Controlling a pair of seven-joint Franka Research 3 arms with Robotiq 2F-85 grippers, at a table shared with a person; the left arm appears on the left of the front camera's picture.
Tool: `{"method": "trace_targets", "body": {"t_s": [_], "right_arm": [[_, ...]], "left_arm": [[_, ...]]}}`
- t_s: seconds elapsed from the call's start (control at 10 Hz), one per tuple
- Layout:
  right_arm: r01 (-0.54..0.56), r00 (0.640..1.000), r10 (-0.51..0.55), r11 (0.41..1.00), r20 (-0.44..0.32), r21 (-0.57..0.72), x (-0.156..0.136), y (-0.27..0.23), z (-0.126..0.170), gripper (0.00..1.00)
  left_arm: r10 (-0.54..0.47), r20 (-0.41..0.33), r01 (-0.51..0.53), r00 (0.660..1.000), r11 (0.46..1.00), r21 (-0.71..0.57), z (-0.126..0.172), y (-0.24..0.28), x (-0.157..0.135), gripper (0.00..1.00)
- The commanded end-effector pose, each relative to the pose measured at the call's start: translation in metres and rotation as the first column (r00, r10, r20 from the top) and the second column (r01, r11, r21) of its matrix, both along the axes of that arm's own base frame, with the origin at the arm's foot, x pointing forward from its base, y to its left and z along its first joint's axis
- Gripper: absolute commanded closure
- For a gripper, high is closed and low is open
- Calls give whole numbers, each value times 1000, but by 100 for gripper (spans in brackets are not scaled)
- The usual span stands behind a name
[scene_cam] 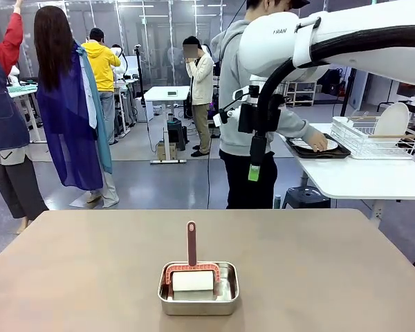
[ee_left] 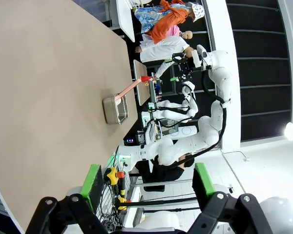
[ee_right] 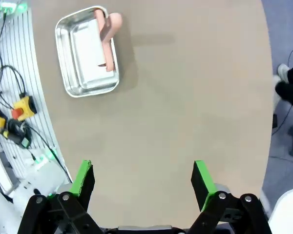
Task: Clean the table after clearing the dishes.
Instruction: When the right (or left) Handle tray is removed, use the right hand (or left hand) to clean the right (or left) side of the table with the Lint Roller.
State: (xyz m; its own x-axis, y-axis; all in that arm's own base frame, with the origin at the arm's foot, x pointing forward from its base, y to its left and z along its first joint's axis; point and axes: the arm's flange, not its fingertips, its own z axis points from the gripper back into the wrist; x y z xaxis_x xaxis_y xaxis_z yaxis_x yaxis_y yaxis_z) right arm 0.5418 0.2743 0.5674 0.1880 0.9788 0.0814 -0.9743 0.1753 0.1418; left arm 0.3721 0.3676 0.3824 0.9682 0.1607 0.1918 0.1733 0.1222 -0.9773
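Observation:
The taupe-brown table [scene_cam: 90,270] carries a small steel pan [scene_cam: 198,287] holding a white roller with a reddish handle [scene_cam: 191,243]. Of the dishes, a white plate on a dark tray [scene_cam: 317,148] lies on the white side table [scene_cam: 360,176], under a person's hand [scene_cam: 317,142]. My right gripper [scene_cam: 254,169] hangs high above the middle of the table. It is open over bare tabletop [ee_right: 185,97] with nothing between its green pads [ee_right: 83,181], and the pan [ee_right: 87,51] lies ahead. My left gripper [ee_left: 147,183] is open and empty beside the table [ee_left: 49,97], with the pan [ee_left: 116,108] farther off.
A white wire rack [scene_cam: 373,138] with an upright plate [scene_cam: 391,120] stands on the side table at right. The person in a grey hoodie [scene_cam: 238,83] stands at the far edge. Other people stand farther back. Cables and a stop button [ee_right: 17,111] lie off the table's near side.

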Motion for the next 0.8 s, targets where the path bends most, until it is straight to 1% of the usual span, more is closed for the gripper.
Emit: {"method": "trace_targets", "body": {"t_s": [0.0, 0.5, 0.6, 0.7], "right_arm": [[66, 998, -66, 998, -8, 5, 11, -3, 1, 0], [66, 998, -66, 998, -8, 5, 11, -3, 1, 0], [42, 999, -42, 999, -1, 5, 13, -9, -2, 0], [-19, 1000, 18, 999, 15, 41, 13, 11, -8, 0]], "left_arm": [[-3, 6, 3, 1000, 1000, 13, 0, -3, -7, 7], [-3, 6, 3, 1000, 1000, 13, 0, -3, -7, 7], [-3, 6, 3, 1000, 1000, 13, 0, -3, -7, 7], [-3, 6, 3, 1000, 1000, 13, 0, -3, -7, 7]]}}
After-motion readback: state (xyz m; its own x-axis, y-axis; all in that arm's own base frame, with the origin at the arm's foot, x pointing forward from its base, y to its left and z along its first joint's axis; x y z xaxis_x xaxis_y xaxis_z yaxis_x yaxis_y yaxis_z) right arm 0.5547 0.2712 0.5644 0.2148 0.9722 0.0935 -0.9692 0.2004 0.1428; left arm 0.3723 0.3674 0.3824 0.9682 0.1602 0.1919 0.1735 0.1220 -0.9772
